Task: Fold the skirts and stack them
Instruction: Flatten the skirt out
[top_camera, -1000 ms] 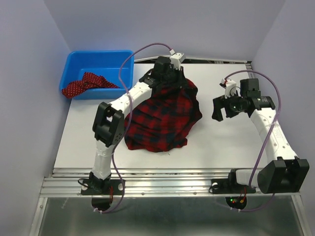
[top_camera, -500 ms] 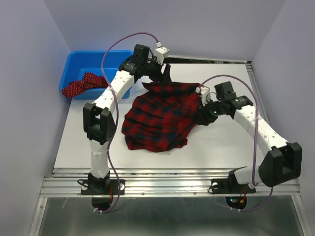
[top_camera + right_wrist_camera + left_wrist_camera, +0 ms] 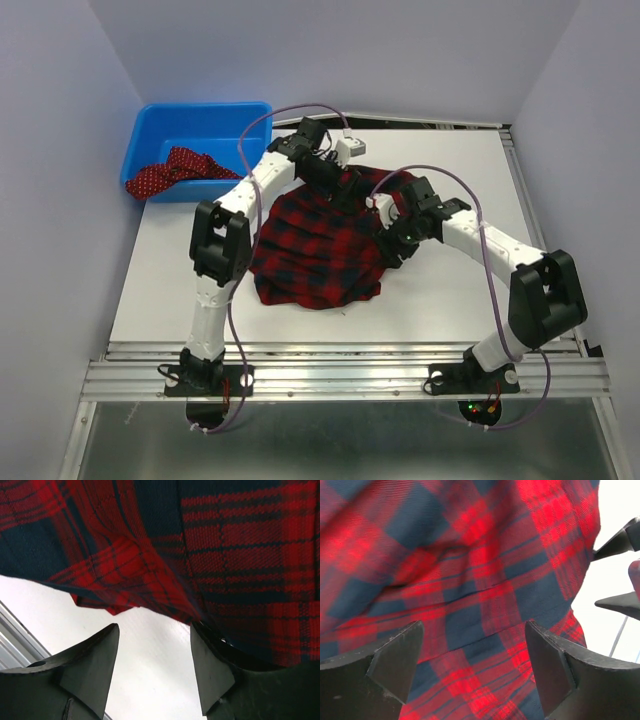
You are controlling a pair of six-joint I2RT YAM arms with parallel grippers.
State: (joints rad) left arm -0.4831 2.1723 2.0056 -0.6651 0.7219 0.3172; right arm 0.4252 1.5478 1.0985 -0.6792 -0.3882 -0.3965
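Since the fold has to start from an edge of the cloth, what counts is where each edge lies from the tools. On the white table (image 3: 450, 290) the tartan skirt (image 3: 320, 255) lies spread at the middle, rumpled and not yet folded. It is about as wide at the far end as at the near end, and its long axis runs roughly far to near. The blue bin (image 3: 200, 120) stands at the far left corner, close beside it. The polka-dot skirt (image 3: 165, 172) is draped over the bin's near wall, on the left arm's side. The left gripper (image 3: 343, 188) hangs over the tartan skirt's far edge, and the right gripper (image 3: 393, 238) sits at its right edge, so both are at the cloth, neither at the near hem. In the left wrist view its fingers (image 3: 395, 655) stand wide apart with only plaid beneath them and nothing pinched. In the right wrist view the fingers (image 3: 90, 665) are parted with bare table showing between them. The skirt's edge lies just at the right-hand finger, uncaught. A grip there looks to need only a small reach under that edge.
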